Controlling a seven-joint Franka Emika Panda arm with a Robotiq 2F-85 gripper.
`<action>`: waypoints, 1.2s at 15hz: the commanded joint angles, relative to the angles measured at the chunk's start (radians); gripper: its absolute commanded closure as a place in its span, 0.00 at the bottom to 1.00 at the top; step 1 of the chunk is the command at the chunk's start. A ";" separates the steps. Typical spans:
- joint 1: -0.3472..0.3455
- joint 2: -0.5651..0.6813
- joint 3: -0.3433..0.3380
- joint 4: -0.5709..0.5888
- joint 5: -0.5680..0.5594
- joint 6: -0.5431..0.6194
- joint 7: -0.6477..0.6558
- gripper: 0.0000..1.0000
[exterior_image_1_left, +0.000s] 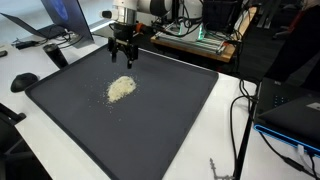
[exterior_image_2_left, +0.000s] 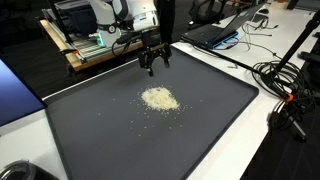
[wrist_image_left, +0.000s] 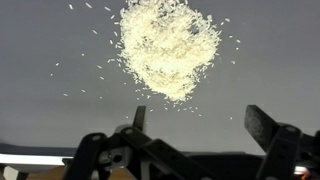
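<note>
White worktop (exterior_image_1_left: 216, 132), largely covered by a dark grey mat (exterior_image_1_left: 165, 120), heap of pale grains (exterior_image_1_left: 121, 88) piled near the mat's middle, loose grains scattered thinly around it, black cables (exterior_image_2_left: 282, 82) strewn on the bare white edge beside the mat, seen in both exterior views

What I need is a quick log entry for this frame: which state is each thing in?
gripper: open, empty, hovering just above the mat, short of the pile.
grain pile: heaped in one mound, stray grains scattered around it.
mat: lying flat, bearing the pile.
laptop: lid up.
</note>
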 joint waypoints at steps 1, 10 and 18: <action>-0.102 0.029 0.116 0.088 0.056 -0.165 -0.093 0.00; 0.080 0.119 -0.073 0.229 0.197 -0.260 -0.290 0.00; 0.105 0.250 -0.071 0.316 0.201 -0.273 -0.338 0.00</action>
